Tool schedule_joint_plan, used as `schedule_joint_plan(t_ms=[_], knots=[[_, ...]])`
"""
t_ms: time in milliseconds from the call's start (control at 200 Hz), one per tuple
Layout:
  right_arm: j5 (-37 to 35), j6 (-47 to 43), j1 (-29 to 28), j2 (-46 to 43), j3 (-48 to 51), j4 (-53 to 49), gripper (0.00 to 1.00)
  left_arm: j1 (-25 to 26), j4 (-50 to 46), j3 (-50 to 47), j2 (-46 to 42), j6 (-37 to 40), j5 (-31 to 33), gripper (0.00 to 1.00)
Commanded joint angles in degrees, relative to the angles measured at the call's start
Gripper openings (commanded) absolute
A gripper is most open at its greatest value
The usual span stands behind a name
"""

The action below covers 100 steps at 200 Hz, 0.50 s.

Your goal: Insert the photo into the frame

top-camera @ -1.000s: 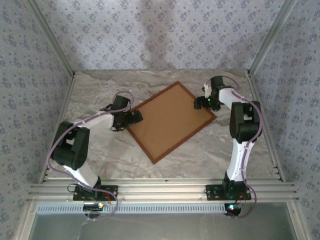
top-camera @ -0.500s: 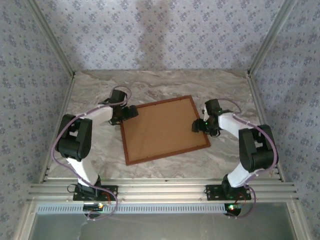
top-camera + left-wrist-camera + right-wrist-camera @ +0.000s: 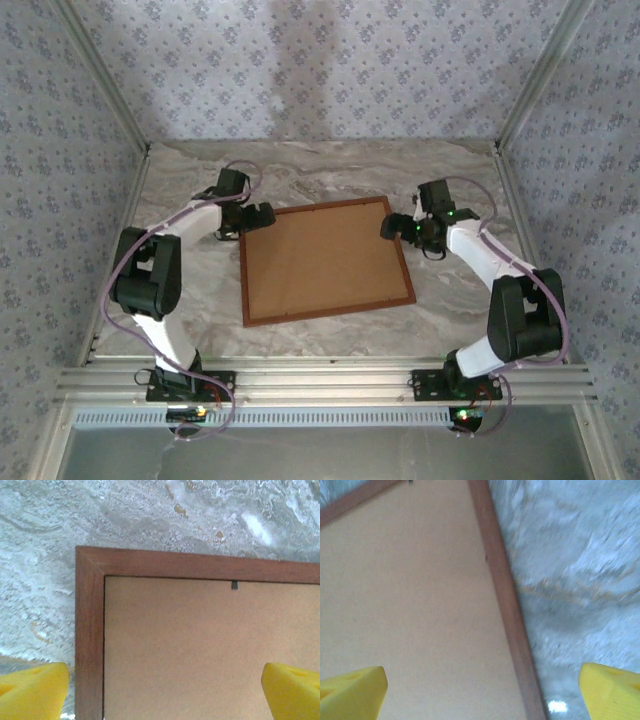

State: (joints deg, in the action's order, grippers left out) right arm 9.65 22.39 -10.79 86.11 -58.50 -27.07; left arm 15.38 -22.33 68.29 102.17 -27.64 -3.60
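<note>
The frame has swung square; left gripper and right gripper gape at its upper corners. Stiff, light: I'd pinch the moulding.

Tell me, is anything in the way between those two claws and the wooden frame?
Nothing visible. The left gripper is open at the far left corner of the frame, and the right gripper is open at its right edge. A brown backing board fills the opening.
</note>
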Motion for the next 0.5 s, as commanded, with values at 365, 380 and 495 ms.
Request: schedule_joint_plan(t_ms=[365, 380, 495], knots=[[1.33, -10.78, 3.51, 8.44, -7.43, -1.98, 0.89, 2.94, -5.33, -15.54, -11.08, 1.72, -0.19, 0.74], [0.87, -10.98, 3.31, 8.44, -7.42, -2.02, 0.89, 2.91, -5.34, -15.86, -11.19, 1.67, -0.12, 0.72], [-2.15, -12.80, 1.97, 7.40, -7.18, -2.14, 0.90, 2.95, -5.61, -17.15, -10.87, 2.10, 0.43, 0.62]])
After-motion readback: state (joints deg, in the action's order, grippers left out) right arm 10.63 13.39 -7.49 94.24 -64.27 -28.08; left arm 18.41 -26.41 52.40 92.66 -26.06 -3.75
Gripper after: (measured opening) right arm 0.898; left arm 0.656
